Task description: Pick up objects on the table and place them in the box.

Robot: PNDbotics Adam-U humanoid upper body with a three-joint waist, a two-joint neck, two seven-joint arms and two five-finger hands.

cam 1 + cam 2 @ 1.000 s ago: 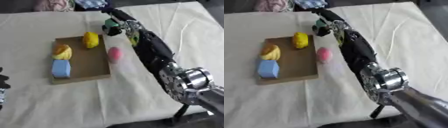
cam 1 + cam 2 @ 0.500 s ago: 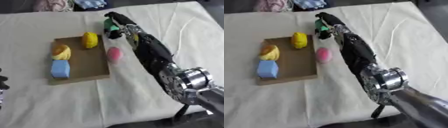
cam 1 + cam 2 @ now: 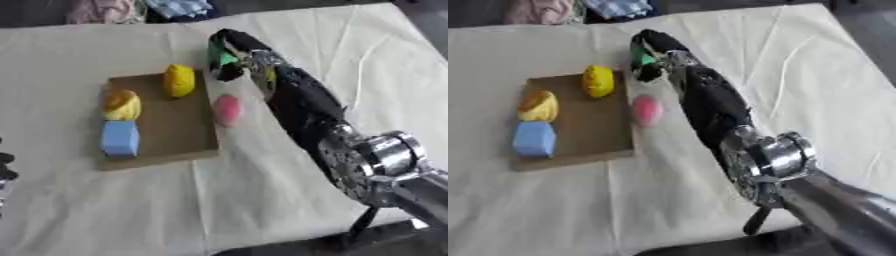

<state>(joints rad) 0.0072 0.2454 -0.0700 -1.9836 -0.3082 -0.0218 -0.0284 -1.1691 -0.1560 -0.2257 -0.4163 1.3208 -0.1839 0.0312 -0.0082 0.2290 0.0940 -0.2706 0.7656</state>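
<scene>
My right hand (image 3: 232, 52) reaches far across the table, its fingers curled round a small green object (image 3: 223, 58) just right of the box's far corner. The box (image 3: 162, 145) is a flat brown cardboard tray left of centre. In it lie a yellow object (image 3: 179, 80) at the back, a yellow-orange one (image 3: 121, 104) on the left and a blue block (image 3: 119, 138) in front. A pink object (image 3: 227, 109) lies on the cloth against the box's right edge. My left hand (image 3: 4, 167) barely shows at the left edge.
A cream cloth (image 3: 350, 55) covers the table. Bundled fabric, pink (image 3: 98, 9) and blue (image 3: 179, 7), lies at the far edge. My right forearm (image 3: 302, 102) stretches diagonally over the cloth right of the box.
My right hand has closed round the green object and shifted slightly down to the table. The things in the box and the pink object have not moved.
</scene>
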